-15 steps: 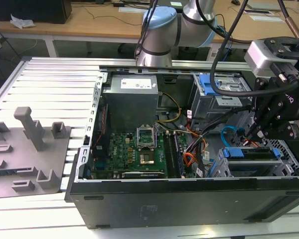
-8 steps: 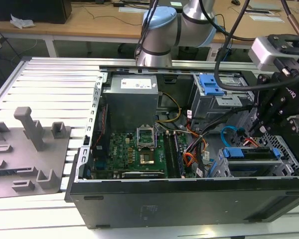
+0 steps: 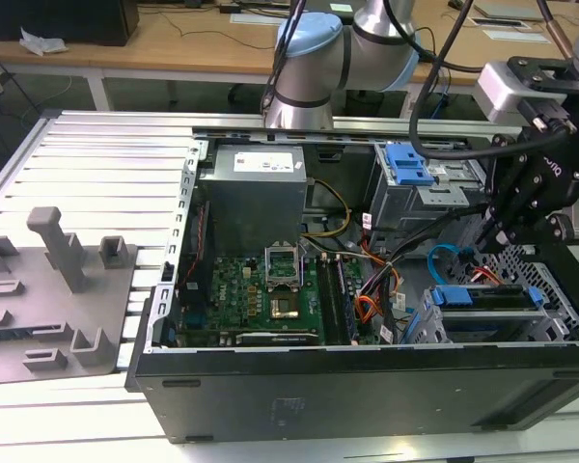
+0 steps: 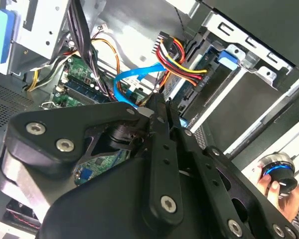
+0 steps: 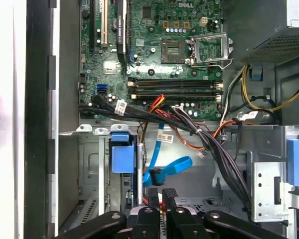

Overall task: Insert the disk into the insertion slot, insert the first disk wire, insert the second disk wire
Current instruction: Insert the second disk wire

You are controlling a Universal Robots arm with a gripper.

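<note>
gripper [image 5: 162, 191]: I have it down inside the open computer case [image 3: 367, 395], at the drive corner. The fingers [image 5: 170, 195] are drawn together with only a thin slit between them.
grip: probably nothing pinched, but in the second wrist view the gripper's own black linkage covers the tips, so I can't be sure.
second disk wire [image 5: 174, 167]: it loops just beyond the fingertips, with its darker plug end nearest them. One run passes under the black wire bundle [image 5: 189, 127] and I lose it there.
disk [image 3: 487, 294]: seated in the insertion slot [image 3: 432, 330], at the exterior view's right. I make out mainly its blue frame; the cage hides most of the metal body.
orange bundle [image 4: 182, 62]: red, yellow and orange leads run to a black plug by the disk's end. I can't tell whether it is seated.
person's hand [image 4: 276, 191]: cut off at the picture's border, it holds a round knob [image 4: 275, 167] with a blue ring.
</note>
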